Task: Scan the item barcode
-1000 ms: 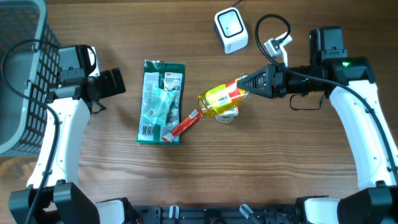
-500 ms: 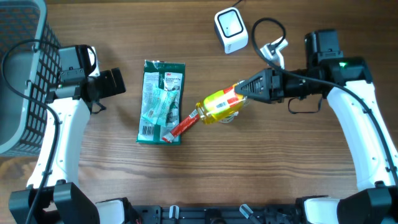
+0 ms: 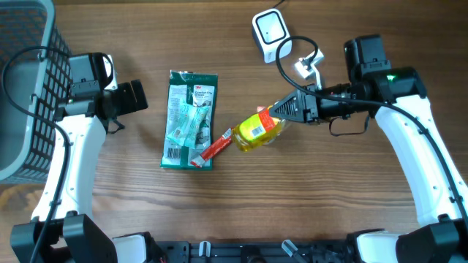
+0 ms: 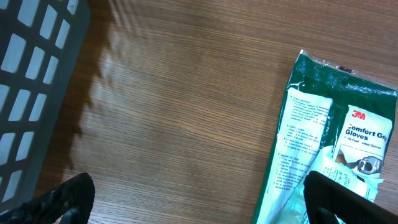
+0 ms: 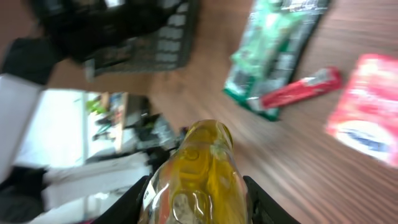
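Note:
A yellow bottle [image 3: 258,126] with a red and white label hangs over the table's middle, held by its neck end in my right gripper [image 3: 282,111]. In the right wrist view the bottle [image 5: 198,168] fills the space between both black fingers [image 5: 142,194], and the background is blurred. The white scanner [image 3: 271,32] stands at the back, above and right of the bottle and apart from it. My left gripper [image 3: 134,96] stands open at the left, with bare wood between its fingertips [image 4: 69,198] and nothing held.
A green glove package [image 3: 190,118] lies left of the bottle with a red stick pack [image 3: 216,146] against its lower right corner. A grey mesh basket [image 3: 20,88] sits at the far left edge. A blurred red packet [image 5: 367,112] lies on the table.
My right arm has swung left and toward the table's middle, carrying the bottle slightly down-left and turning it. The small packet beneath it is now covered in the overhead view. The left arm has not moved.

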Motion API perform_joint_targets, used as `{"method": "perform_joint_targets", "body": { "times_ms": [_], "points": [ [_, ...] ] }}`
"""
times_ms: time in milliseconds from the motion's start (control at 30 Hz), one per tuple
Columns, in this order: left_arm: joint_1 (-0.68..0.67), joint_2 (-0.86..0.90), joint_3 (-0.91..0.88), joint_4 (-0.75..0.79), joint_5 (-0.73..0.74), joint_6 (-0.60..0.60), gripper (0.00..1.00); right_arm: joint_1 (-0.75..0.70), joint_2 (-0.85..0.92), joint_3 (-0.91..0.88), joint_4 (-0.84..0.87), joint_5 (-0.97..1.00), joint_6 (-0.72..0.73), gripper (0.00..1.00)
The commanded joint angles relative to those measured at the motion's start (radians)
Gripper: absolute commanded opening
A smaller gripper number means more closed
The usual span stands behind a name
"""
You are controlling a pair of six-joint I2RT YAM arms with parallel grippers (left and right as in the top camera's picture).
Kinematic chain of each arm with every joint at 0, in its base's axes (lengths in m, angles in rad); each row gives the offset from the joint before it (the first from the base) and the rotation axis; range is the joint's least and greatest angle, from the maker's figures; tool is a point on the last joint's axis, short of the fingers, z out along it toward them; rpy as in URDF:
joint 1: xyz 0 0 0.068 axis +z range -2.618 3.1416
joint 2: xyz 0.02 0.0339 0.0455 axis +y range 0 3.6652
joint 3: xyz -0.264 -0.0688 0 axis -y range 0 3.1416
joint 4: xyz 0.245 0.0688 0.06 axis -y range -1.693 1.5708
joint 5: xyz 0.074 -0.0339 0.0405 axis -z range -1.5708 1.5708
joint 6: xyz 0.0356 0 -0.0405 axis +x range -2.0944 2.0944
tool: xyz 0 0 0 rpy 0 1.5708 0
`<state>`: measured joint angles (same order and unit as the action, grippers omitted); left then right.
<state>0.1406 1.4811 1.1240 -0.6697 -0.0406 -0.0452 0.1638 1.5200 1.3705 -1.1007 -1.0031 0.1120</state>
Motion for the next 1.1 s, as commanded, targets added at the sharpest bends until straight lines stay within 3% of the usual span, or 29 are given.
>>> {"method": "perform_joint_targets", "body": {
  "times_ms": [0,133,467,733,1067],
  "points": [
    [0.004,0.004,0.005,0.002,-0.01,0.015,1.0,0.003,-0.013,0.031,0.046,0.089,0.09,0.17],
    [0.004,0.004,0.005,0.002,-0.01,0.015,1.0,0.007,-0.013,0.131,0.023,0.142,0.098,0.14],
    [0.004,0.004,0.005,0.002,-0.01,0.015,1.0,0.03,0.014,0.624,-0.109,0.643,0.162,0.08],
    [0.004,0.004,0.005,0.002,-0.01,0.015,1.0,0.083,0.068,0.651,-0.007,0.925,0.077,0.08],
    [0.004,0.004,0.005,0.002,-0.01,0.015,1.0,0.252,0.255,0.651,0.175,1.358,-0.23,0.06]
  ]
}}
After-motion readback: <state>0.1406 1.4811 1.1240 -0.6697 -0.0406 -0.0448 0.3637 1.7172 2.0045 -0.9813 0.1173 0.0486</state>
